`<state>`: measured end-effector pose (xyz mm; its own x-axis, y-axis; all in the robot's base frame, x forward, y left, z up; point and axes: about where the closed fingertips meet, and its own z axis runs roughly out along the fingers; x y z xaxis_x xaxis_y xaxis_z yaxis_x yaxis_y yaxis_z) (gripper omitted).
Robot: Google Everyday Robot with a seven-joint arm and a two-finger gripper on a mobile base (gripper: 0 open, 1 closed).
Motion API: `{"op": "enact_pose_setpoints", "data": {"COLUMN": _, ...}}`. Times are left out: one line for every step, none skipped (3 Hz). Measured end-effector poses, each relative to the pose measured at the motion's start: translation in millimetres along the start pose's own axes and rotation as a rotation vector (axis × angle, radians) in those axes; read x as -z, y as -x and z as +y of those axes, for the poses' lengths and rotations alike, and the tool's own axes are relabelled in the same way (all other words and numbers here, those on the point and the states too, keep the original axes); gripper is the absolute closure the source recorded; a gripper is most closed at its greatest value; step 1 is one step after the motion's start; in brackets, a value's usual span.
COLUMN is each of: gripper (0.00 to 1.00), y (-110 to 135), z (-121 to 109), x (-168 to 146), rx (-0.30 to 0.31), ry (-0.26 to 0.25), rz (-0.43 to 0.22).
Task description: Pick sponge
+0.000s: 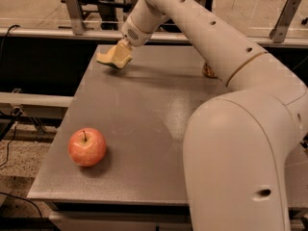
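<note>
Well, the big white arm (231, 143) hides much of the grey table (139, 124). An apple (87, 147) sits front left. At the far left corner the gripper (120, 53) holds the pale sponge (105, 59), lifted just off the table.

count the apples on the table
1. The apple sits near the front left corner of the table, far from the claw near the far left corner. The arm hides part of the table, so another may be hidden.
</note>
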<state>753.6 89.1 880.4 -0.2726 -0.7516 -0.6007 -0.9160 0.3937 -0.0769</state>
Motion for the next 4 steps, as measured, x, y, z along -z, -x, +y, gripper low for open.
{"op": "enact_pose_setpoints", "data": {"gripper": 1.0, "y": 1, "z": 13, "x": 37, "rx": 0.062, "ry": 0.028, "rz": -0.022}}
{"op": "enact_pose_setpoints", "data": {"gripper": 1.0, "y": 3, "z": 27, "x": 71, "rx": 0.137, "ry": 0.068, "rz": -0.04}}
{"op": "enact_pose_setpoints", "data": {"gripper": 1.0, "y": 7, "z": 38, "x": 95, "rx": 0.204, "ry": 0.114, "rz": -0.057}}
{"op": "enact_pose_setpoints", "data": {"gripper": 1.0, "y": 9, "z": 47, "x": 112, "rx": 0.253, "ry": 0.139, "rz": -0.063}}
